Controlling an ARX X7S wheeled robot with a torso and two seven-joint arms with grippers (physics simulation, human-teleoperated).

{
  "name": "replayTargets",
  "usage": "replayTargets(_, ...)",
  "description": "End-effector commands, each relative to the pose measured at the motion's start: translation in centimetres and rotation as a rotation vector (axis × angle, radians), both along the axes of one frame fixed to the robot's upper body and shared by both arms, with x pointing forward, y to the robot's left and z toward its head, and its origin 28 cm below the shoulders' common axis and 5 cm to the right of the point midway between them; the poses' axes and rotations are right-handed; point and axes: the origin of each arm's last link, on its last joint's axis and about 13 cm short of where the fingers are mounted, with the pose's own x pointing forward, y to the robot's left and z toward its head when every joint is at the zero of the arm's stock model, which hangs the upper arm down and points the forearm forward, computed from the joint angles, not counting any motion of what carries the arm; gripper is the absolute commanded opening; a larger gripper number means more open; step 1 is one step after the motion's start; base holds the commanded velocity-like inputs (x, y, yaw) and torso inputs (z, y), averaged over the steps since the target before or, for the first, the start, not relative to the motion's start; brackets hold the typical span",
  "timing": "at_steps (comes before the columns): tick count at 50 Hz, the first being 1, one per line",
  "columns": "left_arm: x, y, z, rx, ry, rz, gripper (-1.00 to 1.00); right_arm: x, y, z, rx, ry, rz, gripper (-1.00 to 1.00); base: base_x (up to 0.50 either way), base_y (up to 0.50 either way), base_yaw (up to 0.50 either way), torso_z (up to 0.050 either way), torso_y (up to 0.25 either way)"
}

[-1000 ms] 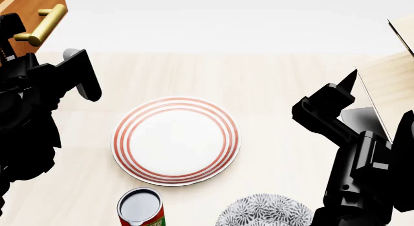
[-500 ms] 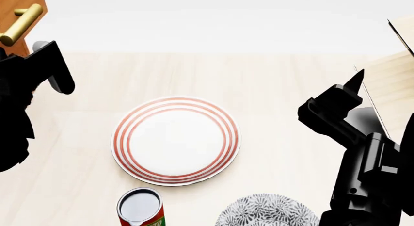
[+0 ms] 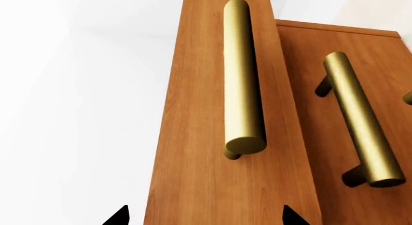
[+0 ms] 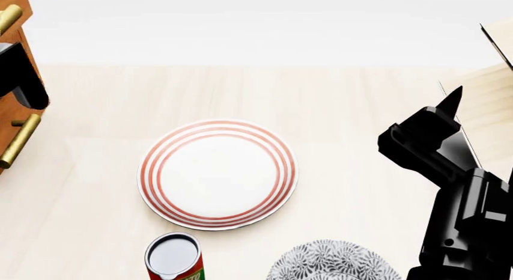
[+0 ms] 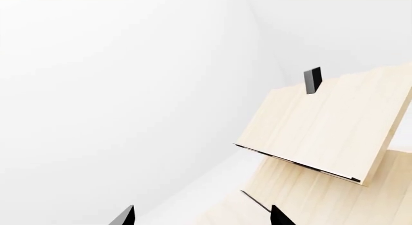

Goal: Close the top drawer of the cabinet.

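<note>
The cabinet [image 4: 9, 121] is orange-brown wood at the head view's far left edge. In the left wrist view the top drawer [image 3: 206, 152] has its front closer to the camera than the lower drawer front [image 3: 322, 75]. Its brass bar handle [image 3: 243, 75] runs along it; the lower drawer's handle [image 3: 360, 119] is beside it. My left gripper [image 3: 204, 217] is open, close in front of the top drawer's front, its fingertips [image 3: 119, 217] level with the front's two side edges. In the head view it [image 4: 23, 82] is against the cabinet edge. My right gripper [image 4: 437, 133] is open and empty at the right.
A white plate [image 4: 218, 173] with red rings lies mid-table. A red can [image 4: 174, 256] and a patterned bowl [image 4: 333, 263] stand at the near edge. A pale plywood rack [image 4: 491, 94] stands at the right, also in the right wrist view [image 5: 328, 133].
The top drawer's front and handle have moved left toward the cabinet, my left gripper moving left with them. A lower handle now shows. My right gripper has drifted slightly right.
</note>
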Motion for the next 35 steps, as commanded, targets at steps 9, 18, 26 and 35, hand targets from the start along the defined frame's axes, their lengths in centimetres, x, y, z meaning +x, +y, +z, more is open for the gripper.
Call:
replayTargets(9,-1.4,4.0,0.7,0.069,0.011,0.109,1.00,-0.5,-0.1,0.5,-0.003,-0.016,-0.006,1.00,0.00,0.00,0.00,0.000,0.001)
replayTargets(18,-2.0,5.4,1.3,0.118,0.024,0.153,1.00,-0.7,-0.1,0.8,0.000,-0.023,-0.010,1.00,0.00,0.00,0.00,0.000,0.000)
replayTargets(26,-2.5,6.5,2.5,0.168,0.017,0.194,1.00,-0.8,0.1,0.9,-0.001,-0.026,-0.012,1.00,0.00,0.00,0.00,0.000,0.001)
replayTargets(35,-3.3,7.5,3.1,0.213,0.029,0.231,1.00,-1.0,0.2,1.1,-0.002,-0.029,-0.009,1.00,0.00,0.00,0.00,0.000,0.004)
